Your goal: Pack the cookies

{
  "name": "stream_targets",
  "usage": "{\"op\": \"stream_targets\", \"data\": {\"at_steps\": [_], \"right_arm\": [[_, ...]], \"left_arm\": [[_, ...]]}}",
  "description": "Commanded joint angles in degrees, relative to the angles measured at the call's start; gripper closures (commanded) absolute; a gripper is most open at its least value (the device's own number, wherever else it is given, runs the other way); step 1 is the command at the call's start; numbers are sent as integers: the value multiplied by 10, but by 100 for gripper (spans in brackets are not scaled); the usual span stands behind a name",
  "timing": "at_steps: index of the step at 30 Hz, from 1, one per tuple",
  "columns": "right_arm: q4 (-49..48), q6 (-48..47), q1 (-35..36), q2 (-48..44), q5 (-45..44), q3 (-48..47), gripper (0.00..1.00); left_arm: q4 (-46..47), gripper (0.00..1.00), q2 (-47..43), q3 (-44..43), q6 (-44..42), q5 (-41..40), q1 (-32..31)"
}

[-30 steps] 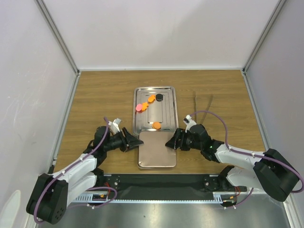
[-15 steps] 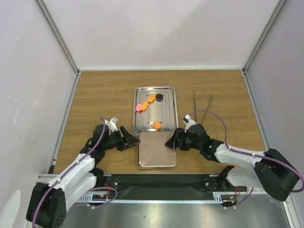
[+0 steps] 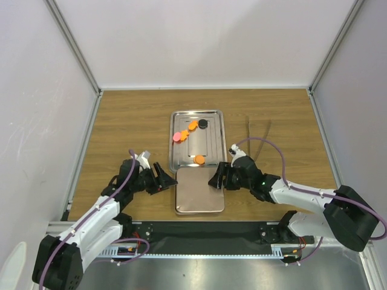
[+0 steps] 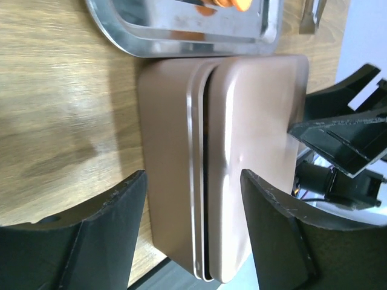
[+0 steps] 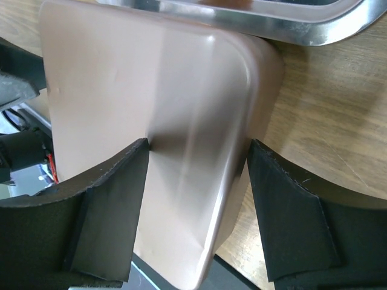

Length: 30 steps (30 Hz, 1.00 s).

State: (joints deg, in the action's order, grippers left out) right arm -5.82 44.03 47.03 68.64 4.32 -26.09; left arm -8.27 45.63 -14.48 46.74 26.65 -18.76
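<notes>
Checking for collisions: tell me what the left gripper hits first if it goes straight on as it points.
Likely the tan box: the left gripper faces its side with jaws open.

Wood-grain table (image 3: 121, 121); plain white walls (image 3: 199, 42) on three sides; even light.

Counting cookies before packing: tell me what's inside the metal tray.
In the metal tray lie orange cookies and, a black cookie and a pink one at its left rim. Whether cookies overlap or hide others cannot be seen.
</notes>
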Motion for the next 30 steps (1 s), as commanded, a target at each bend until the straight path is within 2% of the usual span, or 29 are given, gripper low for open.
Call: {"op": "stream_targets", "data": {"at_steps": [1, 8, 17, 30], "right_arm": [[24, -7, 18, 7, -42, -44, 29], [75, -8, 46, 25, -91, -81, 29], [120, -16, 78, 64, -131, -130, 26], [173, -26, 136, 118, -194, -199, 11]], "left_arm": [[4, 30, -8, -27, -17, -10, -24], [27, 30, 9, -20, -4, -27, -80], [50, 30, 14, -18, 16, -42, -123], [81, 34, 29, -6, 43, -48, -152]]}}
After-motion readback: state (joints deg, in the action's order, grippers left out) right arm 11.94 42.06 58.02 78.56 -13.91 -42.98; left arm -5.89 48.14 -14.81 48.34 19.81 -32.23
